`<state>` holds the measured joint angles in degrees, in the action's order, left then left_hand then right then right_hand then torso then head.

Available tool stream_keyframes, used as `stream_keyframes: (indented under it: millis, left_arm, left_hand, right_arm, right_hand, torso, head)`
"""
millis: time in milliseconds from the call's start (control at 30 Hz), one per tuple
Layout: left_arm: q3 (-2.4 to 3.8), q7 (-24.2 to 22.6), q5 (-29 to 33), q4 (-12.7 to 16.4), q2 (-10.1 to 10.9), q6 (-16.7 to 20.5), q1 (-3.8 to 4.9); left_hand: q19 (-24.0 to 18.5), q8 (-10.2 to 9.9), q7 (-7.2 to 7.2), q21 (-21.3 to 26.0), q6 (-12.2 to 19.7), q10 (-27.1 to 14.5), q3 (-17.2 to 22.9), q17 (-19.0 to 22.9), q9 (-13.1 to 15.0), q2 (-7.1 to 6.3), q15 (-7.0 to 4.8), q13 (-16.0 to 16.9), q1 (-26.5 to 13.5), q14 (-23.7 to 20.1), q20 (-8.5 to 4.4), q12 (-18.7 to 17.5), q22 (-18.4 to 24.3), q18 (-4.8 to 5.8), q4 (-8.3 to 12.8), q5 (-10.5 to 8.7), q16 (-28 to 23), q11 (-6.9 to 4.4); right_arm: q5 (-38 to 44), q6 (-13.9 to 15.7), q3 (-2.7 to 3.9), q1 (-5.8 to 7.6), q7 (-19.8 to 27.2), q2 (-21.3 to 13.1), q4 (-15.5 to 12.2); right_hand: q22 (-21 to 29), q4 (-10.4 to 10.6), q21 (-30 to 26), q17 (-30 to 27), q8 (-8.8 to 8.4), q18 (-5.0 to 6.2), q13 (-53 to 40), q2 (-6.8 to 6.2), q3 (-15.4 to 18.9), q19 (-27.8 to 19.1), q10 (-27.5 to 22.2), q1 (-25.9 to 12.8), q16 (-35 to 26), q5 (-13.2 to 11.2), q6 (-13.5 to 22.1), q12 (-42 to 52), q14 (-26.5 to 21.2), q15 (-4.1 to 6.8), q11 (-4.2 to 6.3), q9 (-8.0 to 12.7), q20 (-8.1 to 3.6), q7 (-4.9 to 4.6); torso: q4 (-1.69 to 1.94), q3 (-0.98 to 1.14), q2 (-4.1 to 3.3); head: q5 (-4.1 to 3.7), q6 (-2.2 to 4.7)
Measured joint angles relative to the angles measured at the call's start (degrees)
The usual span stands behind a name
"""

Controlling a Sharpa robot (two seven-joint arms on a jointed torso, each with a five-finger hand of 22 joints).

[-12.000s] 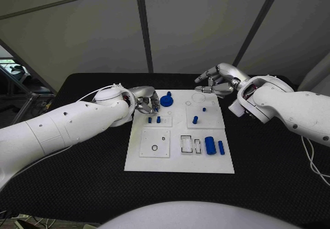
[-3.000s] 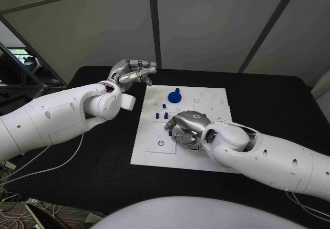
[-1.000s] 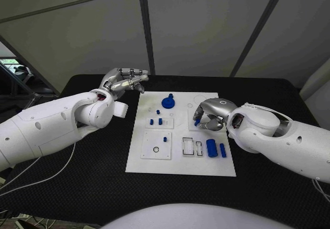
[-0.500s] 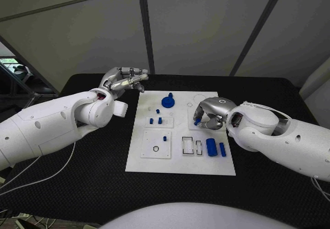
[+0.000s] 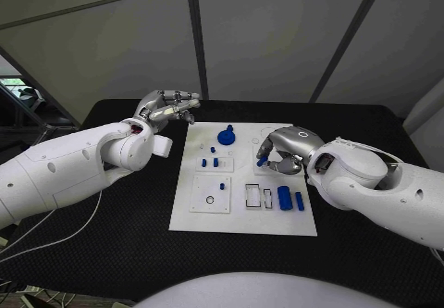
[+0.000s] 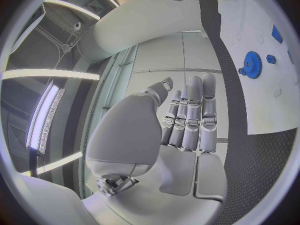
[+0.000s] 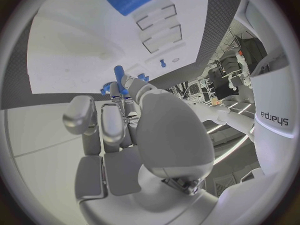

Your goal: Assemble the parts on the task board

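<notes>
My right hand [image 5: 282,154] pinches a small blue peg [image 5: 263,156] between thumb and fingertips, tilted, just above the task board [image 5: 242,218] near its right edge. On my right arm I read "sharpa", seen upside down in the right wrist view. My left hand [image 5: 167,107] hangs beyond the board's far left corner, fingers loosely curled, holding nothing. A blue gear [image 5: 225,136] sits near the far edge. Two blue cylinders [image 5: 285,197] lie toward the right edge, and short blue pegs [image 5: 210,162] stand left of centre.

Glossy white rounded arms end in a silver left hand [image 5: 167,108] and right hand [image 5: 283,149].
</notes>
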<state>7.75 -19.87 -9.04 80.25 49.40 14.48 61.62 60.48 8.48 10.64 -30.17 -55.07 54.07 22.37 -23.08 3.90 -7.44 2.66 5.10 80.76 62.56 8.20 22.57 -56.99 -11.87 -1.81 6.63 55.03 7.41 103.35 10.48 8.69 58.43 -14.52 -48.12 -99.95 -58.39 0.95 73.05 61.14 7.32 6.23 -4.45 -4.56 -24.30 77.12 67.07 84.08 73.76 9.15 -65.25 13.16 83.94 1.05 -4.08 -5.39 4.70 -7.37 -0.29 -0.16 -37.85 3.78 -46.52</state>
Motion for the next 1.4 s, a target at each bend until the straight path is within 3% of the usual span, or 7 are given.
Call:
stream_keyframes:
  millis: [267, 433, 500, 667, 867, 1200, 1400]
  left_arm:
    - [0.0, 0.0, 0.0, 0.0, -0.2, 0.0, 0.0]
    - [0.0, 0.1, 0.0, 0.0, -0.5, 0.0, 0.0]
    - [0.0, 0.1, 0.0, 0.0, -0.6, 0.0, 0.0]
    - [0.0, 0.1, 0.0, 0.0, -0.8, -0.1, 0.0]
    - [0.0, 0.1, 0.0, 0.0, -1.2, -0.1, 0.0]
    - [0.0, 0.1, 0.0, -0.1, -1.5, -0.2, 0.01]
    - [0.0, 0.1, 0.0, -0.2, -1.7, -0.3, 0.01]
  left_hand:
    - [0.0, 0.0, 0.0, 0.0, 0.0, 0.0, 0.0, 0.0, 0.0, 0.0, 0.0, 0.0, 0.0, 0.0, 0.0, 0.0, 0.0, 0.0, 0.0, 0.0, 0.0, 0.0]
    - [0.0, 0.0, 0.0, 0.0, 0.0, 0.0, 0.0, 0.0, 0.0, 0.0, 0.0, 0.0, 0.0, 0.0, 0.0, 0.0, 0.0, -0.01, 0.0, 0.0, 0.0, 0.0]
    - [0.0, 0.0, 0.0, 0.0, 0.0, 0.0, 0.0, 0.0, 0.0, 0.0, 0.0, 0.0, 0.0, 0.0, 0.0, 0.0, 0.0, 0.0, 0.0, 0.0, 0.0, 0.0]
    - [0.0, 0.0, 0.0, 0.0, 0.0, 0.0, 0.0, 0.0, 0.0, 0.0, 0.0, 0.0, 0.0, 0.0, 0.0, 0.0, 0.0, -0.01, 0.0, 0.0, 0.0, 0.0]
    - [0.0, 0.0, 0.0, 0.0, 0.0, 0.0, -0.2, 0.1, 0.0, 0.0, 0.0, -0.1, 0.0, 0.0, 0.0, 0.0, 0.1, -0.01, 0.2, 0.0, 0.0, 0.0]
    - [0.0, 0.0, 0.0, 0.0, 0.0, 0.0, -0.2, 0.1, 0.0, 0.0, 0.0, 0.0, 0.0, 0.0, 0.0, 0.0, 0.1, 0.0, 0.2, 0.0, 0.0, 0.0]
    - [0.0, 0.0, 0.0, 0.0, 0.0, 0.0, -0.2, 0.1, 0.0, 0.0, 0.0, 0.0, 0.0, 0.0, 0.0, 0.0, 0.1, 0.0, 0.2, 0.0, 0.0, 0.0]
  right_arm:
    - [-0.8, 2.1, 0.94, 0.1, 0.3, 2.1, -3.6]
    - [-1.8, 2.5, 0.62, 0.02, 1.0, 6.0, -3.1]
    - [-2.1, 2.6, 0.01, -0.06, 1.4, 7.5, -2.7]
    - [-3.2, 2.6, -3.25, -0.44, 2.6, 10.7, -1.0]
    - [-4.1, 2.5, -5.52, -1.05, 3.9, 13.2, 0.8]
    - [-5.0, 1.6, -7.15, -1.71, 5.3, 15.0, 3.5]
    - [-5.2, 0.9, -7.45, -1.77, 5.6, 15.5, 4.4]
  right_hand:
    - [-0.5, -0.4, 0.3, 0.2, -0.02, 0.0, 0.0, -0.01, -0.4, 0.2, 0.3, 0.0, 0.0, 0.6, 0.0, -0.2, 0.0, 0.0, -0.31, 0.0, -0.21, 0.0]
    - [-0.5, -0.6, 0.3, 0.2, -0.05, 0.0, -0.1, -0.01, -0.6, 0.2, 0.3, 0.0, 0.0, 1.0, 0.0, -0.6, 0.0, 0.0, -0.31, -0.1, -0.21, 0.0]
    - [-0.5, -0.6, 0.3, 0.2, -0.07, 0.0, -0.1, -0.01, -0.6, 0.2, 0.3, 0.0, 0.0, 1.0, 0.0, -0.7, 0.0, 0.0, -0.31, -0.4, -0.21, 0.0]
    - [-0.5, -0.8, 0.3, 0.2, -0.22, 0.0, -0.1, -0.01, -0.8, 0.2, 0.3, 0.0, 0.0, 1.0, 0.0, -0.8, 0.0, 0.0, -0.31, -0.6, -0.21, 0.0]
    - [-0.5, -0.8, 0.3, 0.1, 0.01, 0.0, -0.2, -0.02, -0.8, 0.2, 0.3, 0.0, 0.0, 1.0, 0.1, -0.9, 0.0, 0.0, -0.3, -0.8, -0.21, 0.03]
    - [-0.4, -1.1, 0.3, 0.1, 0.0, -0.01, -0.2, -0.1, -1.1, 0.2, 0.3, 0.1, 0.0, 1.3, -0.1, -1.1, 0.0, -0.01, -0.3, -0.7, -0.2, -0.15]
    - [-0.4, -1.1, 0.3, 0.1, -0.02, 0.0, -0.2, -0.1, -1.1, 0.2, 0.3, 0.1, 0.0, 1.3, 0.0, -1.3, 0.0, -0.01, -0.3, -0.7, -0.21, -0.21]
  torso:
    - [-0.01, -0.02, -0.04]
    - [0.08, -0.04, -0.09]
    - [0.14, -0.04, -0.11]
    - [0.21, -0.1, -0.13]
    - [0.19, -0.08, -0.15]
    - [0.1, -0.01, -0.15]
    - [0.11, -0.01, -0.14]
  head:
    - [0.33, 0.11]
    - [1.02, -0.2]
    - [1.47, -0.38]
    - [2.21, -0.82]
    - [2.65, -1.07]
    - [3.21, -1.57]
    - [3.22, -1.72]
